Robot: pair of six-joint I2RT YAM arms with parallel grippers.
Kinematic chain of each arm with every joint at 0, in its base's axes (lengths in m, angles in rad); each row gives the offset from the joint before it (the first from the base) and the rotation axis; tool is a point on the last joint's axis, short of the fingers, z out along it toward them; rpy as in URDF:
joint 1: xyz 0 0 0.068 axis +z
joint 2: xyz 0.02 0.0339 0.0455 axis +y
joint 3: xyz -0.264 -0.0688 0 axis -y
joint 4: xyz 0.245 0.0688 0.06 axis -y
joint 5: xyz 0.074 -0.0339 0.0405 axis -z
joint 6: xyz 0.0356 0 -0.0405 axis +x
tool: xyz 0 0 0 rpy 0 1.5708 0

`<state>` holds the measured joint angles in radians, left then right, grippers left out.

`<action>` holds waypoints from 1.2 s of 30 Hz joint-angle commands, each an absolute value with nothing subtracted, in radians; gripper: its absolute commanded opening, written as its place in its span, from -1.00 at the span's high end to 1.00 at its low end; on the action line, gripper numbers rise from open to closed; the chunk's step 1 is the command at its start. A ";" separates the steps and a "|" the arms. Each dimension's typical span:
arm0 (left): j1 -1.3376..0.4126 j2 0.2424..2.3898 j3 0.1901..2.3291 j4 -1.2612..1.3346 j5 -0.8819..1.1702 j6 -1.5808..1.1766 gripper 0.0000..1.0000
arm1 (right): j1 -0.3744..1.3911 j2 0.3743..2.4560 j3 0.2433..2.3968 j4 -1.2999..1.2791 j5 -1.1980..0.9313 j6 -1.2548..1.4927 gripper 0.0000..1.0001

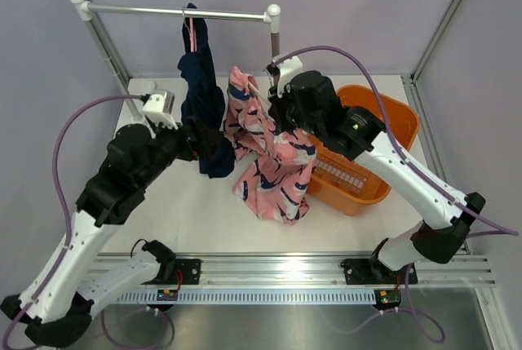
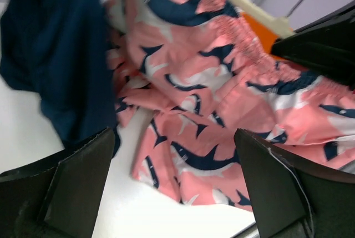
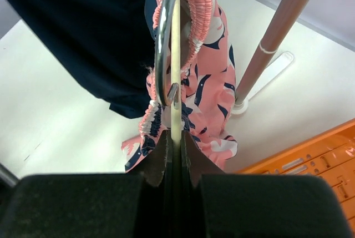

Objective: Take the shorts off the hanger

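Garments: pink cloth shorts with navy-and-white blotches (image 1: pixel 273 162) hang on a thin pale hanger (image 3: pixel 175 82) clamped in the right tool (image 3: pixel 173 155), hem above white counter (image 1: pixel 188 211); plain dark navy cloth shorts (image 1: pixel 200 97) hang from silver rail (image 1: pixel 175 12); left tool (image 2: pixel 175 138), jaws apart.

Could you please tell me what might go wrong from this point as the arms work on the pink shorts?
1. The right gripper pinches only a thin bar of the hanger. A tug on the pink shorts could twist the hanger or pull it out of the grip.
2. The left gripper is open, with the navy shorts close beside one finger. If it closes here, it might catch navy cloth too.
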<state>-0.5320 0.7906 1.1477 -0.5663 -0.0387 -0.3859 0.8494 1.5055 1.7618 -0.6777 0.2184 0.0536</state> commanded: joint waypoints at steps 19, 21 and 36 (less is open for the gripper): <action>-0.923 1.170 1.370 -0.405 -0.598 -0.571 -0.79 | 0.907 1.304 1.614 -0.606 0.299 0.120 1.00; -0.923 1.164 1.345 -0.362 -0.600 -0.565 -0.79 | 0.910 1.305 1.620 -0.611 0.295 0.121 1.00; -0.923 1.235 1.365 -0.334 -0.548 -0.569 -0.77 | 0.923 1.304 1.638 -0.640 0.302 0.114 1.00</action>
